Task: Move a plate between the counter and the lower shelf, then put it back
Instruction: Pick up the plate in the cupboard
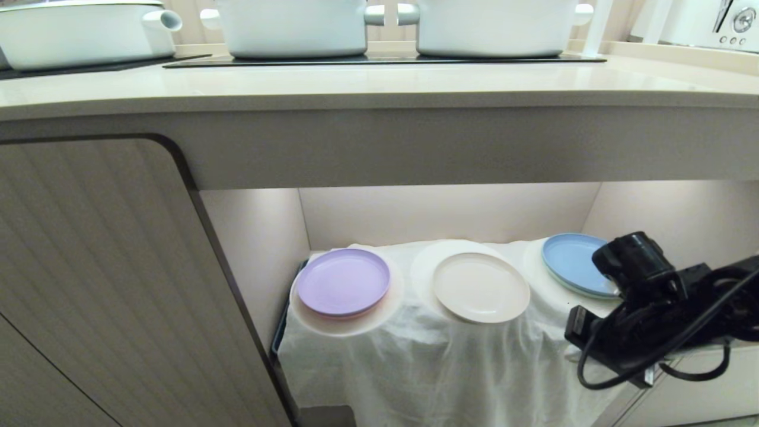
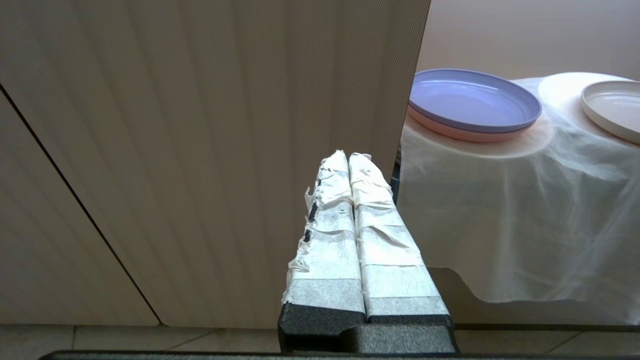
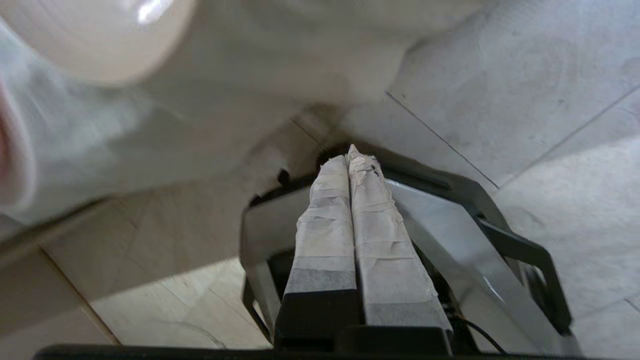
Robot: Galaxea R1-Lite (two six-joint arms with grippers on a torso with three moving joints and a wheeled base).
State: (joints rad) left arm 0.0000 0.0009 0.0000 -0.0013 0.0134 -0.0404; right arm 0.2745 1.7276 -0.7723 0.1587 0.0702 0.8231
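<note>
We see the plate (image 1: 481, 287) resting in the middle of the lower shelf (image 1: 450, 213), on the white cloth (image 1: 427, 362), low centre of the head frame. A lilac plate (image 1: 343, 281) lies to its left and a blue plate (image 1: 570, 261) to its right, each well apart from it. The bench (image 1: 379, 89) runs across the top, carrying three white pots (image 1: 293, 26). Our right gripper (image 3: 351, 156) hangs at lower right, its jaws pressed together on nothing. Our left gripper (image 2: 348, 159), jaws likewise closed and empty, faces the ribbed cabinet door (image 2: 200, 125).
</note>
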